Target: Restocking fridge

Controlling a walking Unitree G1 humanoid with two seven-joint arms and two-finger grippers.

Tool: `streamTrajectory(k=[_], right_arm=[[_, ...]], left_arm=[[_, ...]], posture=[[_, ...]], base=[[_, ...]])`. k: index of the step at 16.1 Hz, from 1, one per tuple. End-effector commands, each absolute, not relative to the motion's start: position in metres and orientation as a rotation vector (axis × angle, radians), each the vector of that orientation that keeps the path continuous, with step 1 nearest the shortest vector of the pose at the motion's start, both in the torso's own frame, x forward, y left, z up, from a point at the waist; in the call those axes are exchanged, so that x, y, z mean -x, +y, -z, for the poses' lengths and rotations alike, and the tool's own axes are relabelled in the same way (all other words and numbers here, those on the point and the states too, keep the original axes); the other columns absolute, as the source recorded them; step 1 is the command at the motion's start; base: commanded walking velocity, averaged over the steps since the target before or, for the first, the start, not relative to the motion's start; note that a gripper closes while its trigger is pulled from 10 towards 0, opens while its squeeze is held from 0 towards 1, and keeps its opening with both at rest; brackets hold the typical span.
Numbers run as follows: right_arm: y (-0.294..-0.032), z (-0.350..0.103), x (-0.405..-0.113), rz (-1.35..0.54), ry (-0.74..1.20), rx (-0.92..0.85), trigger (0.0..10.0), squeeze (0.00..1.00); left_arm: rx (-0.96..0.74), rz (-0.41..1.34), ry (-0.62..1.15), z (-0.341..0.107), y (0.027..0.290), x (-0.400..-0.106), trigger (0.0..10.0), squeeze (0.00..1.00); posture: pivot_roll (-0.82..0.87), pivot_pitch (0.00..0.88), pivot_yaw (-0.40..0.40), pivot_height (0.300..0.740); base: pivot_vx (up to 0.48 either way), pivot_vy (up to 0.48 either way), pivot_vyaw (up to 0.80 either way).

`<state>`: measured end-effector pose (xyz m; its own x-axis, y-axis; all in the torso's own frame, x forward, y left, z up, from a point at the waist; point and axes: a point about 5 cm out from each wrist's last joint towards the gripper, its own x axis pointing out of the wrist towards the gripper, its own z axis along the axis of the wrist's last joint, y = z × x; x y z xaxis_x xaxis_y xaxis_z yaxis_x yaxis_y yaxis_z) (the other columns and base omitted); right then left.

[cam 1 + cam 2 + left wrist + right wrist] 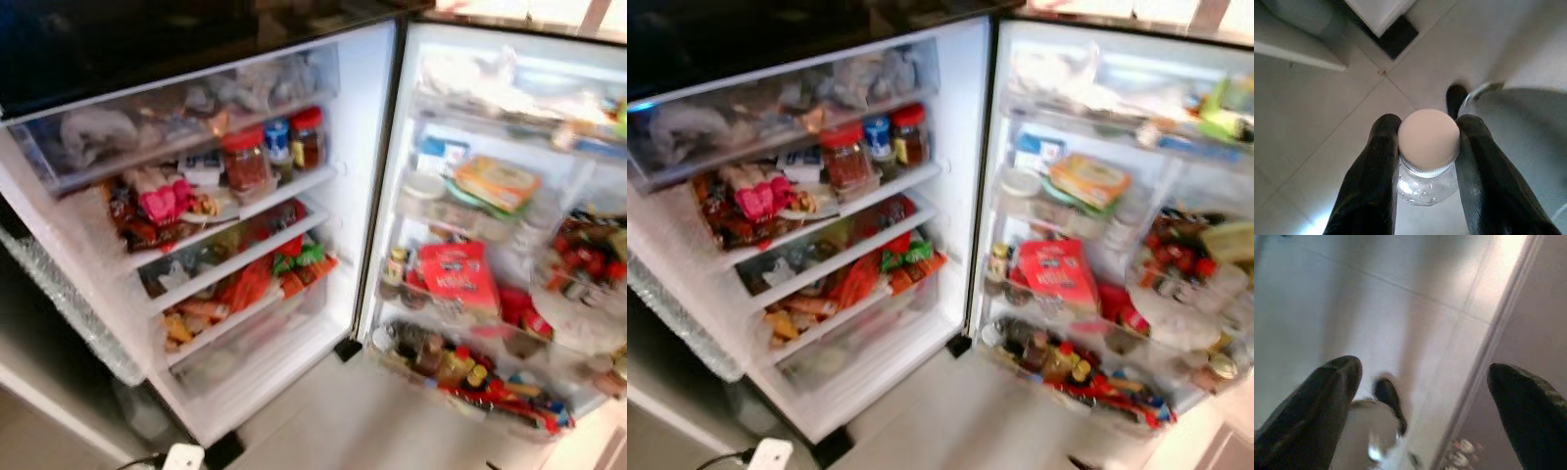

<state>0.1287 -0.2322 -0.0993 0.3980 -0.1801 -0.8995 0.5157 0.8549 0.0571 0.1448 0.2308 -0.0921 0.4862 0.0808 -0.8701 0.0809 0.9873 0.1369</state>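
Note:
An open fridge (367,176) stands before me, its shelves full of jars and packets, with a red-lidded jar (245,159) on an upper shelf. The open door (509,255) on the right holds bottles, a red packet (456,279) and a yellow box (497,182). In the left wrist view my left gripper (1427,142) is shut on a clear plastic bottle (1427,183) just under its pale cap (1428,138), held over the tiled floor. In the right wrist view my right gripper (1425,382) is open above the floor, nothing between its fingers.
Pale floor tiles (362,421) lie in front of the fridge. A small white part of my left arm, with a cable, shows above the floor by the fridge's lower left corner. Bubble wrap shows left of the fridge.

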Motion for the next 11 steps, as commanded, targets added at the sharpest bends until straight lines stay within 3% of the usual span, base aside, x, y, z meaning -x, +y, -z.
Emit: streamTrajectory(k=[1,11], right_arm=[[-0.2394,0.0984,-0.1258,0.465,1.075,-0.332,10.0,0.0],[-0.2395,0.0982,-0.126,0.418,1.086,-0.29,10.0,0.0]], left_arm=[[-0.149,-0.006,1.08,0.0937,0.229,-0.142,10.0,0.0],[-0.156,-0.012,1.075,0.0936,0.2292,-0.1422,10.0,0.0]], posture=[[0.01,0.0,-0.005,0.74],[0.01,0.0,-0.009,0.74]], base=[[0.292,0.0,0.0],[0.295,0.0,0.0]])
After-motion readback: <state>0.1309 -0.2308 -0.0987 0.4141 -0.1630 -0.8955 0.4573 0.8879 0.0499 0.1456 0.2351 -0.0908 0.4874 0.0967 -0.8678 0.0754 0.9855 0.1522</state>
